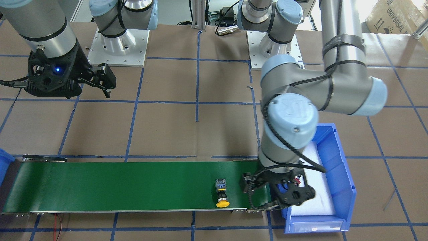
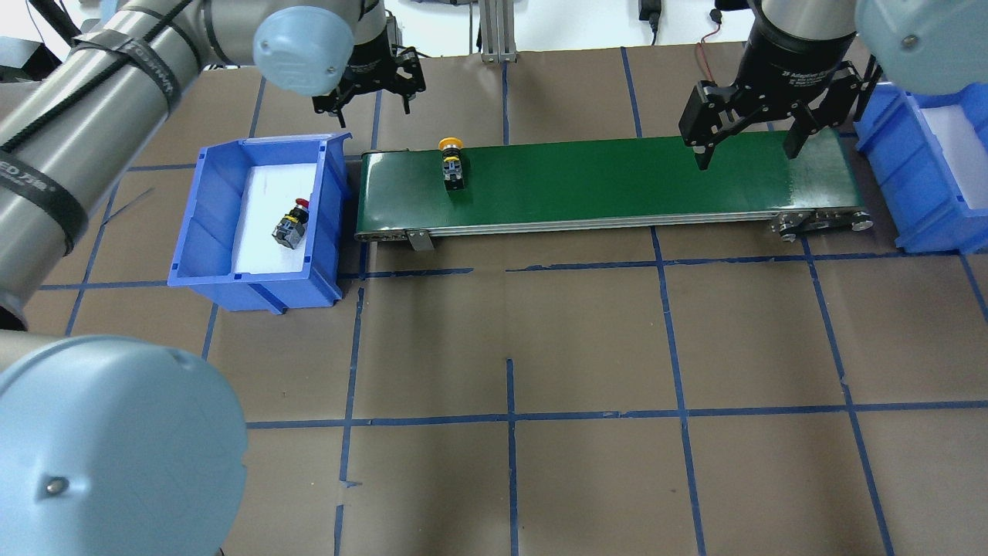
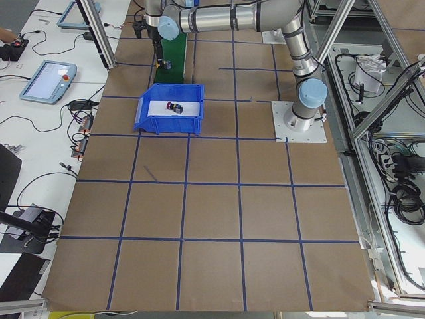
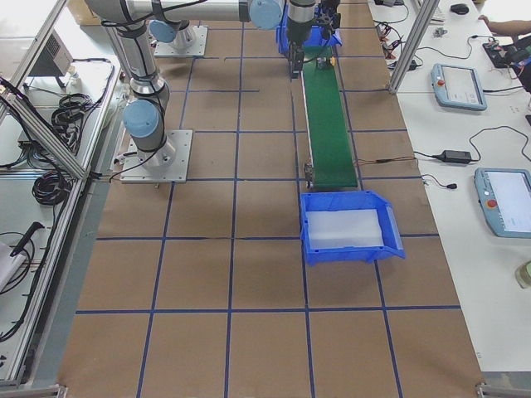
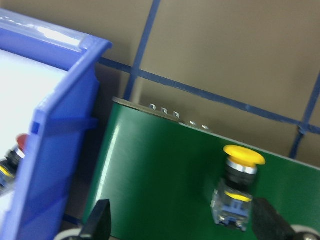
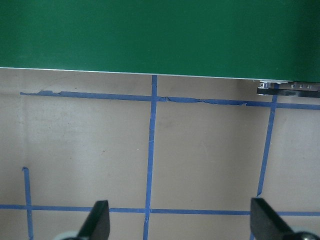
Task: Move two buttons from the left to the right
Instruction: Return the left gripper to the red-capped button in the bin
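Neither button has reached the right bin (image 2: 895, 185) yet. The yellow button (image 2: 451, 161) lies on its side on the belt (image 2: 602, 181), near its left end. The red button (image 2: 291, 225) lies in the left bin (image 2: 193, 224). My left end effector (image 2: 374, 99) hangs wide and empty near the belt's left end. My right end effector (image 2: 747, 153), also wide and empty, hovers over the floor beside the belt. I judge this under halfway: yellow needs carrying across and binning, and red is not yet picked.

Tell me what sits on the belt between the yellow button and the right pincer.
Nothing. In the overhead view the green belt is bare all the way from the yellow button to the open right pincer.
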Available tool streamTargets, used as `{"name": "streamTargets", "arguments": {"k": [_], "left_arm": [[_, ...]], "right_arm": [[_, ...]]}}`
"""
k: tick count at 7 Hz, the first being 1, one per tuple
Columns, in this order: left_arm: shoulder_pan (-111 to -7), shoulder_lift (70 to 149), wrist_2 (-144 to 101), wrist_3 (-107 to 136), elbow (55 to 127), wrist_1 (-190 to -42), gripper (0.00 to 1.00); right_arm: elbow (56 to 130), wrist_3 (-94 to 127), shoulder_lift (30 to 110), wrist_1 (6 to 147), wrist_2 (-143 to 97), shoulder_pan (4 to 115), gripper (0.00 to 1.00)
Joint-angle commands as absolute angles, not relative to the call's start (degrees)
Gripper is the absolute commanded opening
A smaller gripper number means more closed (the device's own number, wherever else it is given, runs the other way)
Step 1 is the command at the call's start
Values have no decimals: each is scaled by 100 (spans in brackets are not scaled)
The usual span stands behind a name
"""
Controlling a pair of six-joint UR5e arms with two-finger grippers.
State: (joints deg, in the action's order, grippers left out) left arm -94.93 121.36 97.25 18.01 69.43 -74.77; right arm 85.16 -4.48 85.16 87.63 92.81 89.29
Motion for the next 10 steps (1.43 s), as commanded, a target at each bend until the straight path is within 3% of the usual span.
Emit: {"name": "streamTargets", "arguments": {"k": [1, 3, 7, 10], "left_arm": [[-8521, 12015, 9721, -168, 7075, -7497, 100], [-8254, 11823, 9720, -1023, 7564, -7384, 99], [-8121, 11172, 9730, -1607, 9435, -6006, 98], [-8121, 11259, 9651, -1793, 9747, -5801, 85]], "right_arm": [[8517, -448, 8517, 8763, 9281, 8930, 100], [8517, -448, 8517, 8763, 9281, 8930, 100], [8517, -448, 8525, 8763, 9281, 8930, 100], [8666, -448, 8569, 8771, 9272, 8938, 100]]}}
